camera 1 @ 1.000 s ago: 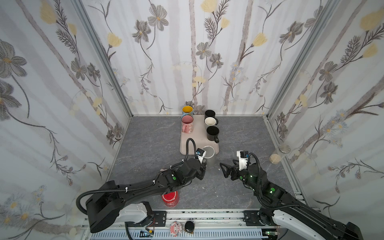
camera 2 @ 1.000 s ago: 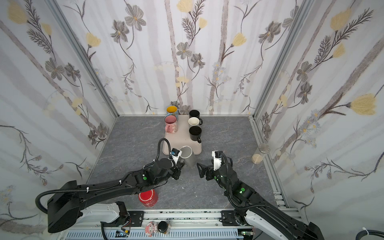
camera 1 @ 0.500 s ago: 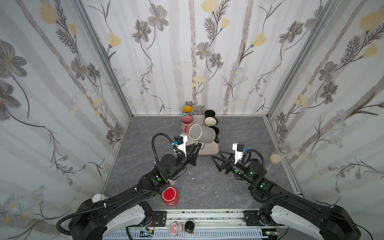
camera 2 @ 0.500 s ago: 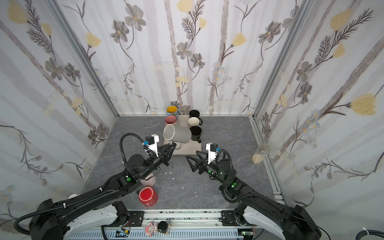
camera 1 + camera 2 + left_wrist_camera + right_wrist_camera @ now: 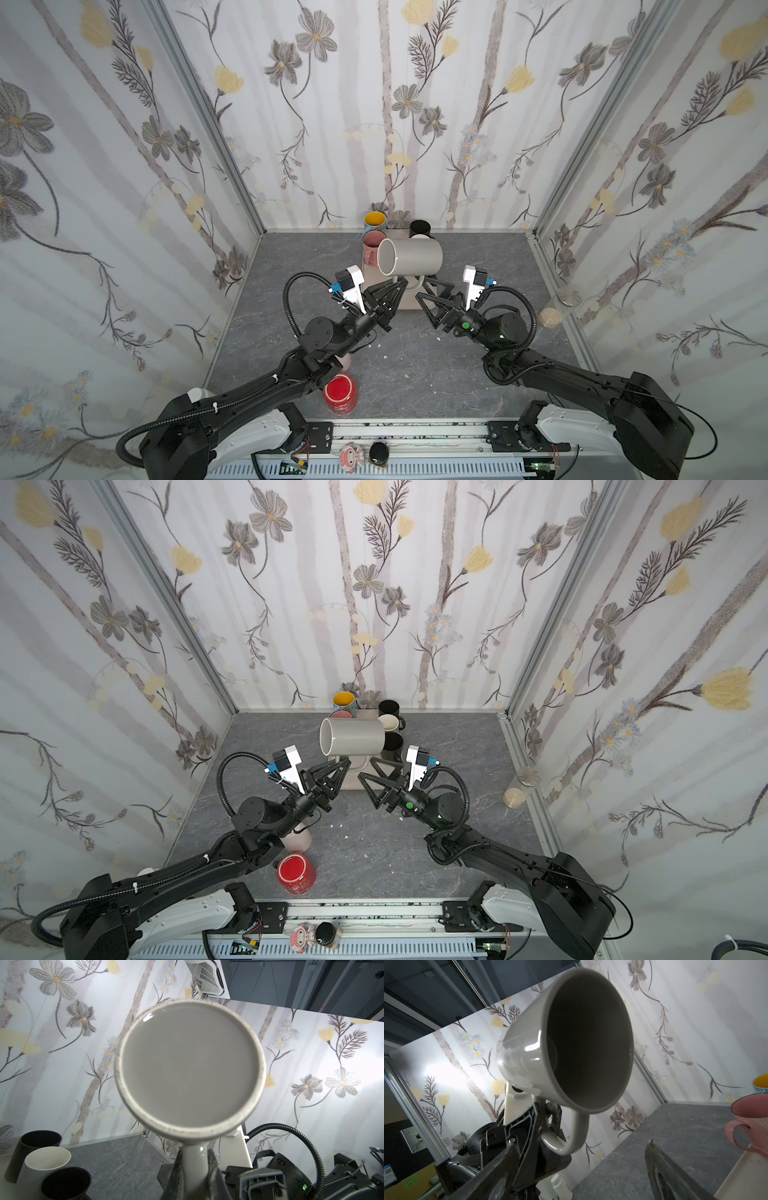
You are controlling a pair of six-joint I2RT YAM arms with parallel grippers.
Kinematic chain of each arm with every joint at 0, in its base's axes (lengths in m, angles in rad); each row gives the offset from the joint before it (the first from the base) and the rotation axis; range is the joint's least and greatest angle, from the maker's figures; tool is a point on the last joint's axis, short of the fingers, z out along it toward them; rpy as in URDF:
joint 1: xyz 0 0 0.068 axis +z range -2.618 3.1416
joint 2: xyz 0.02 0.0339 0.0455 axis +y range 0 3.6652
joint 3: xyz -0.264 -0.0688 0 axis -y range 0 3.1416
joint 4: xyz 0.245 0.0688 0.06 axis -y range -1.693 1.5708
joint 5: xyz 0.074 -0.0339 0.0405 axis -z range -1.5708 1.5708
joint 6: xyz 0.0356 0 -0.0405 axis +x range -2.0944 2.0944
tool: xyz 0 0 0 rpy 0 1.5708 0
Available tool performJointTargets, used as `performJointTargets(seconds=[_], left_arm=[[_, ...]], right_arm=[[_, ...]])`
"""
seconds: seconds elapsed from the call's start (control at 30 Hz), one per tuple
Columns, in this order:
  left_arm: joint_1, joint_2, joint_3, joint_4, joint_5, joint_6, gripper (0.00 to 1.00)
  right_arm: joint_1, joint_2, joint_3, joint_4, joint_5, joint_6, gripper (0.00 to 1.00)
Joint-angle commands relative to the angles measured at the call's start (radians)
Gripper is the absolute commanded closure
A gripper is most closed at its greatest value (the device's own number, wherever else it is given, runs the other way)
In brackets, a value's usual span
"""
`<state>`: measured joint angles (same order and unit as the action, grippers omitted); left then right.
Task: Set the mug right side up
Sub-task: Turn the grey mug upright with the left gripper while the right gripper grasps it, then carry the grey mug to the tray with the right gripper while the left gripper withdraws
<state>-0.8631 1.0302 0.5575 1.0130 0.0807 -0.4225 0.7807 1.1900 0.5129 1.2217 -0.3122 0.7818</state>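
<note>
Though sideways in left hand [image 5: 402, 284], mug [image 5: 415, 257], its rim seemingly clear around.

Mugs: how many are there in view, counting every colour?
8. Grey mug in the left gripper; at the back: yellow mug, pink mug, cream mug, two black mugs; near the left arm: red mug and pale mug. More may be hidden.

Bright, even light; glints on mug [image 5: 525, 1053]

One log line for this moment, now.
left end effector: shut on grey ceramic mug handle | mug: airborne, sideways | right end effector: open, empty
</note>
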Motion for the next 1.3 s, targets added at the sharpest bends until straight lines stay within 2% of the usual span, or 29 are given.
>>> performJointTargets(seconds=[0.0,0.1,0.3,0.47,0.6,0.63,0.67,0.77,0.8,0.9,1.13,1.27], left_arm=[[0.002,-0.001,0.012,0.177,0.031,-0.03,1.0],[0.001,-0.006,0.01,0.173,0.031,-0.031,1.0],[0.001,-0.013,0.003,0.164,0.03,-0.034,1.0],[0.002,-0.012,0.002,0.149,0.027,-0.04,1.0],[0.001,-0.014,0.005,0.12,0.014,-0.044,1.0],[0.001,-0.018,0.008,0.098,-0.002,-0.052,1.0],[0.002,-0.022,0.008,0.083,-0.017,-0.057,0.95],[0.002,-0.045,-0.017,0.057,-0.076,-0.064,0.44],[0.001,-0.052,-0.029,0.056,-0.091,-0.067,0.3],[0.0,-0.069,-0.052,0.038,-0.133,-0.08,0.0],[0.001,-0.143,-0.102,-0.078,-0.24,-0.08,0.0],[0.0,-0.201,-0.126,-0.187,-0.328,-0.08,0.0]], right_arm=[[0.003,0.036,0.039,0.155,-0.039,0.044,0.08],[0.005,0.075,0.063,0.222,-0.062,0.069,0.14],[0.006,0.135,0.104,0.301,-0.088,0.112,0.36],[0.01,0.155,0.125,0.306,-0.092,0.122,0.67],[0.013,0.152,0.129,0.282,-0.093,0.116,1.0],[0.013,0.145,0.127,0.262,-0.087,0.11,1.0],[0.012,0.135,0.122,0.239,-0.075,0.099,1.0],[0.012,0.08,0.102,0.125,-0.009,0.045,1.0],[0.011,0.06,0.098,0.073,0.019,0.021,1.0],[0.011,-0.001,0.079,-0.05,0.098,-0.044,1.0],[0.002,-0.138,0.069,-0.422,0.311,-0.197,1.0],[-0.004,-0.152,0.109,-0.675,0.396,-0.289,1.0]])
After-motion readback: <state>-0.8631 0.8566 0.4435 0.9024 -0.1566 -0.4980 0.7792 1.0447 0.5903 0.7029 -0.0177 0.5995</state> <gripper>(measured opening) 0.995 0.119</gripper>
